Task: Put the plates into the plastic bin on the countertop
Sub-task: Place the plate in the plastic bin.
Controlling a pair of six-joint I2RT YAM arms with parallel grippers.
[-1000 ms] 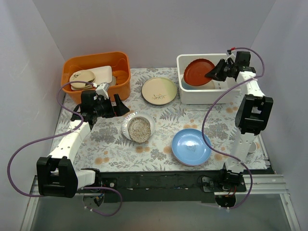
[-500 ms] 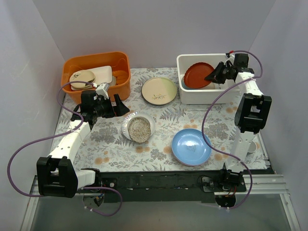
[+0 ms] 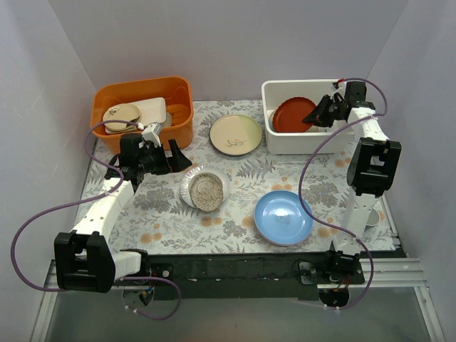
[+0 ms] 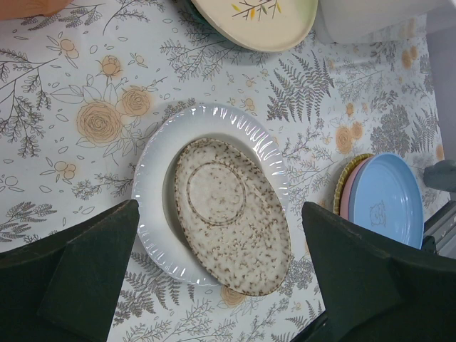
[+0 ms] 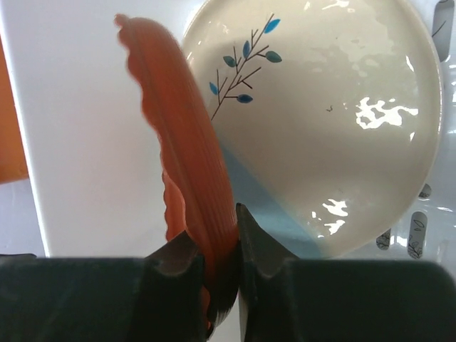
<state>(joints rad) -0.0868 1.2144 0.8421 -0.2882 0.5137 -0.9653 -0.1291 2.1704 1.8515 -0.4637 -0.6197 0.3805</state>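
- The right gripper (image 3: 318, 112) is closed on the rim of a dark red plate (image 3: 292, 114). In the wrist view its two fingers (image 5: 249, 235) pinch the edge from both sides.
- The red plate hangs tilted inside the white bin (image 3: 299, 84), which stands at the far right of the counter (image 3: 164, 214). From the wrist it is seen almost edge-on.
- Flat on the slotted floor of the bin, under the red plate, lies a cream and pale blue plate (image 5: 342, 107) with a leaf sprig. I cannot tell whether the red plate touches it.
- The left gripper (image 3: 169, 158) is wide open and holds nothing. It hovers just left of the middle of the counter.
- Between its fingers (image 4: 85, 285), in the wrist view, a white ridged plate (image 4: 153, 185) lies on the counter with a speckled plate (image 4: 235, 214) on top of it.
- A cream plate (image 3: 236, 135) with a sprig lies flat on the counter, between the orange tub (image 3: 142, 89) and the bin.
- A blue plate (image 3: 283, 217) sits near the front right of the counter. The rims of a pink plate (image 4: 347, 206) and a yellow plate (image 4: 337, 196) show beneath it.
- The orange tub stands at the far left and holds cream dishes (image 3: 135, 112).
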